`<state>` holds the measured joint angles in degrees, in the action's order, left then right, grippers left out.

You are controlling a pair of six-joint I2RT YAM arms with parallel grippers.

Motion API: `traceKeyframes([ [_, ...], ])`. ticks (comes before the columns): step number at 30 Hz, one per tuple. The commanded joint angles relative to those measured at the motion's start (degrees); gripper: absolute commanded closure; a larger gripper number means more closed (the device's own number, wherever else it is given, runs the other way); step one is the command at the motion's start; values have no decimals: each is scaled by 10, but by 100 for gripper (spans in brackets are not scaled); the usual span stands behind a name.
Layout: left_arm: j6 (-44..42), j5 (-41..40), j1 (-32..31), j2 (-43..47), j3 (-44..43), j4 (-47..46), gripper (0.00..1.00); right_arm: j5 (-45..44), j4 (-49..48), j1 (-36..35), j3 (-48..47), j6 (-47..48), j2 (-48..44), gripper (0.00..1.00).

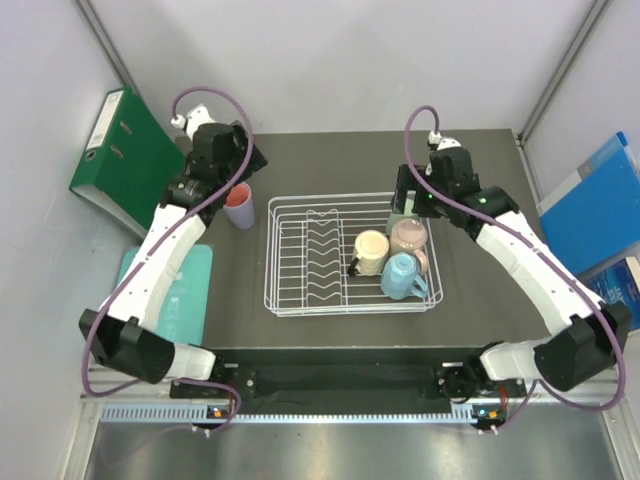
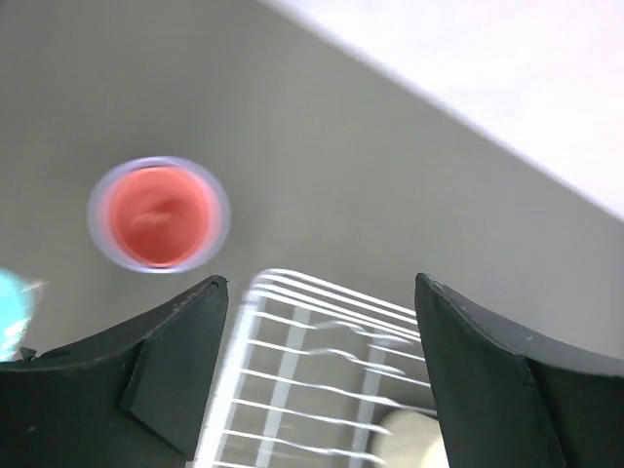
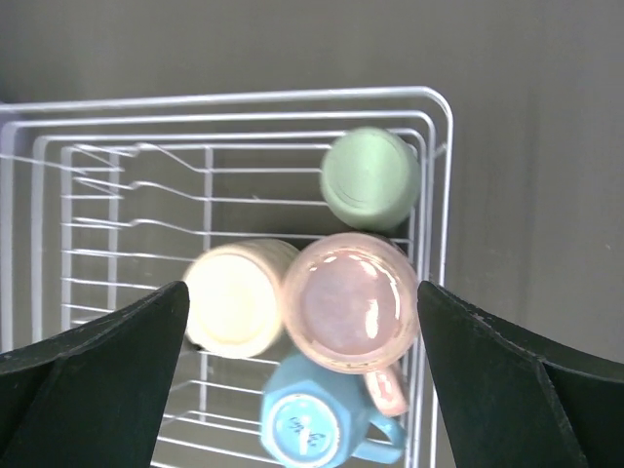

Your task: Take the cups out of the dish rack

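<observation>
Left gripper hangs with jaws wide apart; right gripper likewise gapes; both arms stretched far forward.

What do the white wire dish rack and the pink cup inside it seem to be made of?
The white wire dish rack looks like metal wire with a smooth white coating: its rods are thin, evenly bent and uniform in colour. The pink cup looks like glazed ceramic, since its surface carries bright glossy highlights, but hard plastic cannot be excluded.
</observation>
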<state>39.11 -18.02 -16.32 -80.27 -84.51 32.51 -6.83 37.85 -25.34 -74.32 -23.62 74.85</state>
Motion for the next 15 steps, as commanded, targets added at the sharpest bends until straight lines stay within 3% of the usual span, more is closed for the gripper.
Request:
traceKeyframes([
  [1,-8,-8,-81,8,-12,-35,18,-54,6,-9,-15,34,35,0],
  [8,20,-48,-196,49,64,-10,18,-78,3,-16,-61,49,114,0],
  [15,31,-54,-215,100,124,-1,19,-79,-30,-16,-51,44,153,0],
])
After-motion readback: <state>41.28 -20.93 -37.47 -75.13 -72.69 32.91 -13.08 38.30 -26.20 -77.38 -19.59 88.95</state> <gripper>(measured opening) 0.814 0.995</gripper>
